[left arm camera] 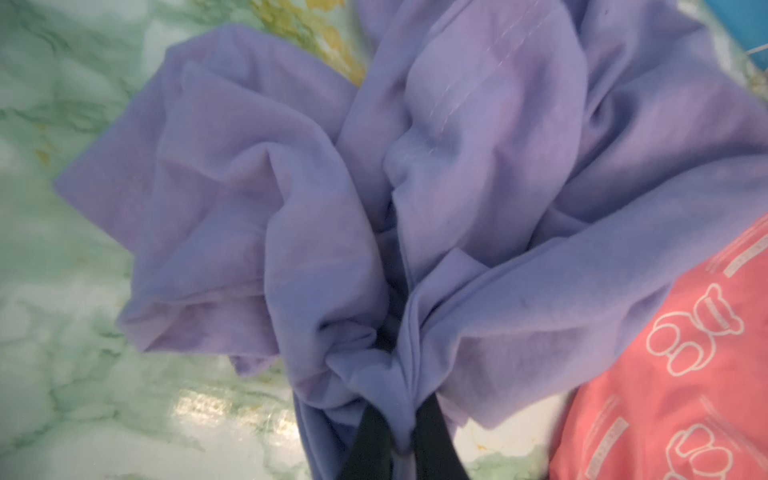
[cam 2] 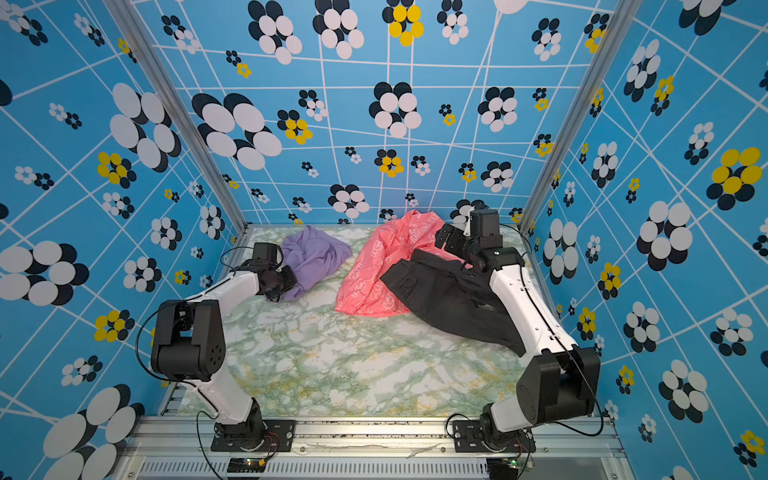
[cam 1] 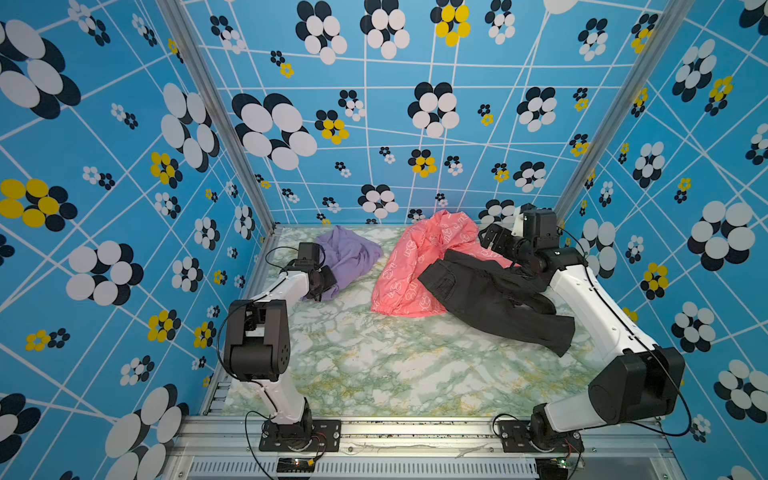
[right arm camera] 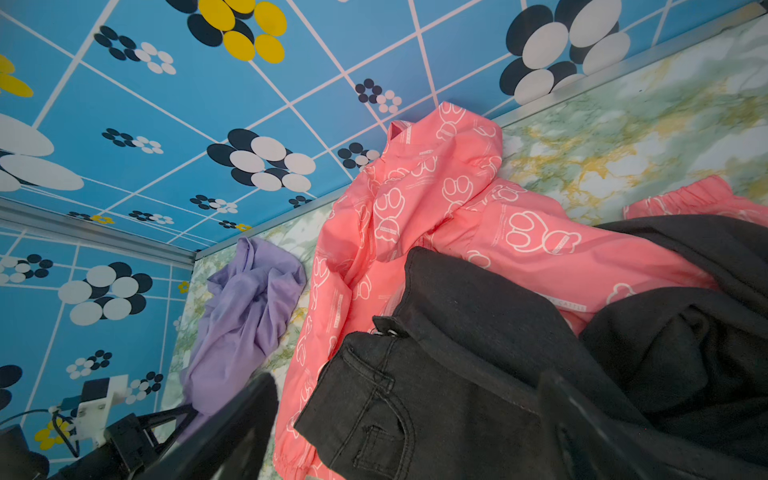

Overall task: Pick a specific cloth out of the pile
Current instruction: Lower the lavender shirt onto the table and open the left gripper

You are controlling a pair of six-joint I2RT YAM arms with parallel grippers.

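The cloth [cam 1: 349,257] is seen crumpled on the bench [cam 1: 374,365] at the far left, a little apart from the pile [cam 1: 457,286]; its near edge is hidden behind the left arm [cam 1: 286,286] in both top views; a fold of it is pinched by the left jaws, which are shut tight on it; only the dark fingertips [left arm camera: 370,440] are shown in the left wrist view, cut off at the picture's edge; the right jaws are spread wide over the pile with nothing in them, and look blurred in the right wrist view; the pink garment [cam 1: 409,266] is partly covered by the black trousers [cam 1: 494,299]; the cloth is soft, plain and full of folds; the pink garment is smooth with white prints; the bench is marbled green and white.
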